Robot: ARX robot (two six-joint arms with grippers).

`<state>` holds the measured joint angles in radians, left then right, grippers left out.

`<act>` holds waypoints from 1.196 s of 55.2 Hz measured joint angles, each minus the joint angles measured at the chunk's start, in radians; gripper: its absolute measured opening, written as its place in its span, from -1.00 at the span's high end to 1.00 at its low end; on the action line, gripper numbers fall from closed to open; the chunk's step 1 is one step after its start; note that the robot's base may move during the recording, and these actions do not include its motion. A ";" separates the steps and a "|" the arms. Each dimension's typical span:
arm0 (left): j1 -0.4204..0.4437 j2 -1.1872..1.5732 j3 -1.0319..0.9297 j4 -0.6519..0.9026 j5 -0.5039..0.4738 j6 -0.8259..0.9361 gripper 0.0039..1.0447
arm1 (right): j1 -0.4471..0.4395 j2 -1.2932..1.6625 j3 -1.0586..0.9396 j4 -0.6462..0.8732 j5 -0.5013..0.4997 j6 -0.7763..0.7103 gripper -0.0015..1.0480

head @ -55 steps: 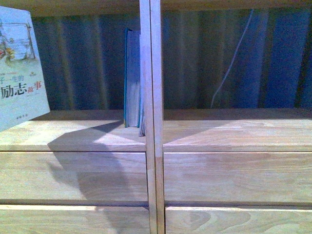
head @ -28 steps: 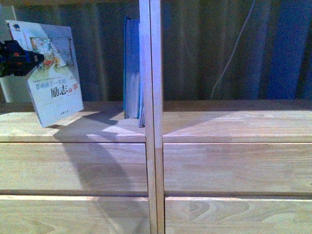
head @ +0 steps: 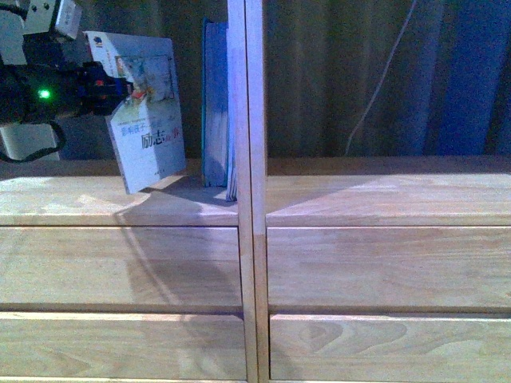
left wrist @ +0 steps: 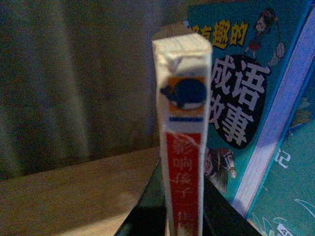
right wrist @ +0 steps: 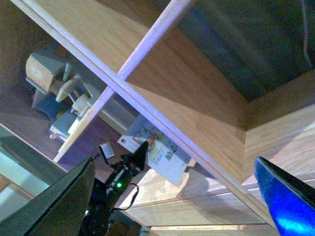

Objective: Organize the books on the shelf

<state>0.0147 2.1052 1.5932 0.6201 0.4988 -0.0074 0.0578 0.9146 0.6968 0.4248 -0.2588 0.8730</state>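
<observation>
My left gripper [head: 100, 84] is shut on the thin white paperback book [head: 144, 120], gripping its left edge and holding it tilted just above the light wood shelf [head: 96, 199]. In the left wrist view its red-edged spine [left wrist: 183, 162] stands between my dark jaws. The taller teal books [head: 215, 112] stand upright against the double central upright [head: 247, 191], just right of the paperback; their teal covers [left wrist: 246, 98] fill that wrist view's side. My right gripper [right wrist: 177, 196] is open and empty; it sees the paperback [right wrist: 155, 152] and the left arm from across the upright.
Plain drawer fronts [head: 120, 267] lie below the shelf board. A dark curtain with a white cable [head: 383, 88] hangs behind the right bay. A white object [head: 24, 144] stands at the far left behind my left arm.
My left gripper has carried the paperback rightwards along the shelf, from the far left to close beside the teal books. The view has shifted slightly.
</observation>
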 joint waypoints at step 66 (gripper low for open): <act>-0.072 0.073 0.084 -0.011 -0.133 0.069 -0.87 | 0.009 -0.019 0.010 0.014 0.000 0.001 -0.86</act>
<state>-0.0574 2.1784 1.6772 0.6086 0.3656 0.0616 0.0666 0.8959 0.7067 0.4389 -0.2584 0.8738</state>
